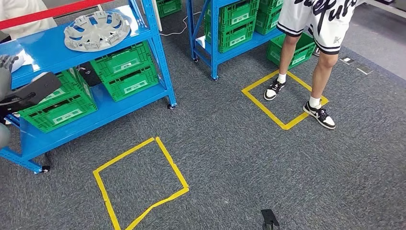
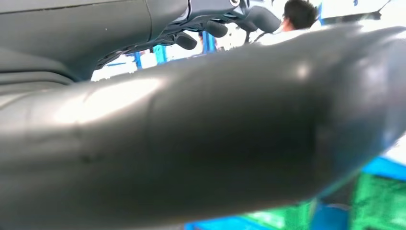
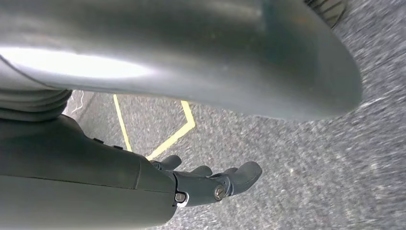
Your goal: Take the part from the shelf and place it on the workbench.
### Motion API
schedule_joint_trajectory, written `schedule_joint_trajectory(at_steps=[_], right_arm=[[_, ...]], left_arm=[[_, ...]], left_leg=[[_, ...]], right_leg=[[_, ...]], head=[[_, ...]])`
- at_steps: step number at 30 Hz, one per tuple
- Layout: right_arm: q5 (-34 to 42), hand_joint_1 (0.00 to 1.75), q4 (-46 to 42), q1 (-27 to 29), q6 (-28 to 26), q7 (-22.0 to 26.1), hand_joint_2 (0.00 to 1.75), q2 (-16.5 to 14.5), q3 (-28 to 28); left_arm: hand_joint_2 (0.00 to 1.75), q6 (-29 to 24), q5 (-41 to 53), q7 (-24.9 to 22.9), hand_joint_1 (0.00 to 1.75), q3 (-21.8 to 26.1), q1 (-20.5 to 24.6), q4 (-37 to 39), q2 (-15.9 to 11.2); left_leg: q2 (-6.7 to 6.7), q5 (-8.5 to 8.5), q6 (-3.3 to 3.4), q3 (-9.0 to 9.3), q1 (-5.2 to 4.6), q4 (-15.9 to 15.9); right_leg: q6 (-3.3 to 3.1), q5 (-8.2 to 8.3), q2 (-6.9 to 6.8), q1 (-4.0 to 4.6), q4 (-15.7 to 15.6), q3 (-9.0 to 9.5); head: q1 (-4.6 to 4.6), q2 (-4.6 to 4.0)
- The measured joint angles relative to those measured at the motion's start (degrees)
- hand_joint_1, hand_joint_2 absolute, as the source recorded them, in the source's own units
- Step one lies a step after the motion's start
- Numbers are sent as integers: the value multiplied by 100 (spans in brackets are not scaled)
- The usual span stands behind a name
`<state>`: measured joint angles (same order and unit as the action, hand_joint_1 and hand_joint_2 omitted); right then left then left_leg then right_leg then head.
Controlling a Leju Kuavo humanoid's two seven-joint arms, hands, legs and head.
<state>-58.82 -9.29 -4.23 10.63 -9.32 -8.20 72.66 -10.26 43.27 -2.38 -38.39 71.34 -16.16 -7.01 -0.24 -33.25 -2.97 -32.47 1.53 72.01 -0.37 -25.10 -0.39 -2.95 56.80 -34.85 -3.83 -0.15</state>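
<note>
Silver spoked plastic wheel cover [image 1: 97, 30] lies flat on blue metal shelf [image 1: 43, 50] top, at 11 o'clock, near its front edge. Left hand [image 2: 210, 26]: fingers apart, empty. Right hand [image 3: 210, 179]: fingers loosely spread, holding nothing, over grey carpet [image 1: 239, 143] w/ yellow tape square [image 1: 139, 184] at 7 o'clock.

The part [image 1: 97, 30] — a silver-grey wheel cover with curved spokes — lies flat, face down, on the top level of the blue shelf [image 1: 52, 50] ahead to my left — untouched.
</note>
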Motion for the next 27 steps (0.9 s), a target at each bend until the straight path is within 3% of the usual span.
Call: schedule_joint_trajectory(at_steps=[2, 3, 4, 5, 7, 8, 9, 10, 12, 14, 16, 17, 18, 19, 22, 23, 24, 27], right_arm=[[1, 0, 0, 16, 25, 0, 0, 0, 13], [2, 0, 0, 21, 37, 2, 0, 0, 19], [2, 0, 0, 25, 48, 4, 0, 0, 23], [2, 0, 1, 30, 57, 7, 0, -1, 25], [2, 0, 6, 27, 63, 10, 0, -4, 28], [2, 0, 7, 24, 65, 10, 0, -3, 30], [2, 0, 8, 17, 66, 12, 0, 0, 31], [2, 0, 7, 7, 66, 13, 0, 9, 32], [2, 0, 5, -13, 68, 17, 0, 30, 33], [-5, 0, 4, -48, 73, 19, 0, 44, 34], [-19, 0, 4, -67, 78, 18, 0, 49, 34], [-26, 0, 4, -68, 82, 18, 0, 54, 34], [-30, 0, 4, -65, 89, 18, 0, 60, 34], [-35, 0, 4, -62, 100, 19, 0, 66, 34], [-46, 0, 4, -45, 128, 21, 0, 78, 34], [-47, 0, 4, -47, 132, 21, 0, 78, 34], [-47, 0, 4, -48, 134, 20, 0, 78, 34], [-41, 0, 4, -57, 137, 14, 0, 75, 34]], left_arm=[[0, -2, -1, -23, 0, -1, -78, 43, -63], [0, -5, -2, -32, 0, -1, -87, 54, -95], [0, -9, -4, -37, 0, -1, -85, 64, -131], [0, -11, -6, -41, 0, -1, -88, 74, -168], [0, -17, -8, -44, 0, -2, -100, 109, -232], [0, -22, -8, -45, 0, -3, -105, 116, -259], [0, -27, -8, -45, 0, -4, -95, 114, -273], [0, -33, -11, -46, 0, -5, -69, 99, -281], [0, -45, -31, -45, 0, -6, 11, 71, -287], [0, -50, -57, -45, 0, -6, 58, 66, -291], [0, -50, -72, -43, 0, -6, 51, 67, -291], [0, -50, -75, -40, 0, -6, 42, 67, -291], [0, -50, -76, -38, 0, -6, 38, 67, -293], [0, -50, -76, -35, 0, -5, 37, 67, -295], [0, -48, -69, -23, 0, -5, 33, 74, -298], [0, -45, -63, -19, 0, -4, 33, 73, -299], [0, -43, -56, -14, 0, -4, 37, 71, -305], [0, -36, -40, -2, 0, -3, 63, 48, -330]], left_leg=[[1, -553, 33, -440, -8, 62], [2, -707, 62, -592, -19, -77], [4, -639, 102, -695, -34, -322], [14, -267, 155, -748, -57, -654], [37, 844, 253, -807, -136, -1363], [38, 1235, 281, -806, -164, -1570], [25, 1400, 291, -793, -179, -1666], [-4, 1379, 302, -728, -172, -1640], [-41, 1302, 354, -578, -162, -1598], [-59, 1171, 426, -427, -184, -1570], [-83, 1021, 481, -277, -217, -1557], [-98, 940, 497, -191, -232, -1551], [-114, 859, 505, -100, -245, -1542], [-125, 774, 506, -4, -255, -1529], [-156, 517, 467, 216, -283, -1471], [-171, 435, 442, 247, -293, -1460], [-189, 393, 414, 301, -303, -1414], [-167, 352, 327, 334, -306, -1209]], right_leg=[[10, -145, 61, 13, -112, 306], [15, -225, 83, 23, -148, 446], [22, -315, 101, 31, -172, 581], [27, -406, 116, 33, -191, 687], [73, -599, 153, 50, -187, 887], [105, -685, 166, 61, -187, 976], [147, -729, 176, 83, -144, 1054], [183, -742, 176, 92, -75, 1094], [221, -679, 130, 98, 352, 971], [224, -767, 84, 103, 1034, 549], [210, -1149, 74, 148, 1553, 39], [197, -1343, 74, 176, 1624, -153], [175, -1432, 74, 203, 1544, -271], [149, -1350, 74, 227, 1318, -316], [49, -370, 79, 281, 405, -245], [19, -150, 81, 290, 263, -205], [-11, -76, 84, 294, 220, -178], [-119, -107, 80, 254, 187, 15]], head=[[5, 0], [8, 0], [8, 0], [8, 0], [29, 0], [38, 0], [48, 0], [46, 0], [33, 0], [26, 0], [20, 0], [17, 0], [15, 0], [13, 0], [12, 0], [16, 0], [19, 0], [33, 0]])
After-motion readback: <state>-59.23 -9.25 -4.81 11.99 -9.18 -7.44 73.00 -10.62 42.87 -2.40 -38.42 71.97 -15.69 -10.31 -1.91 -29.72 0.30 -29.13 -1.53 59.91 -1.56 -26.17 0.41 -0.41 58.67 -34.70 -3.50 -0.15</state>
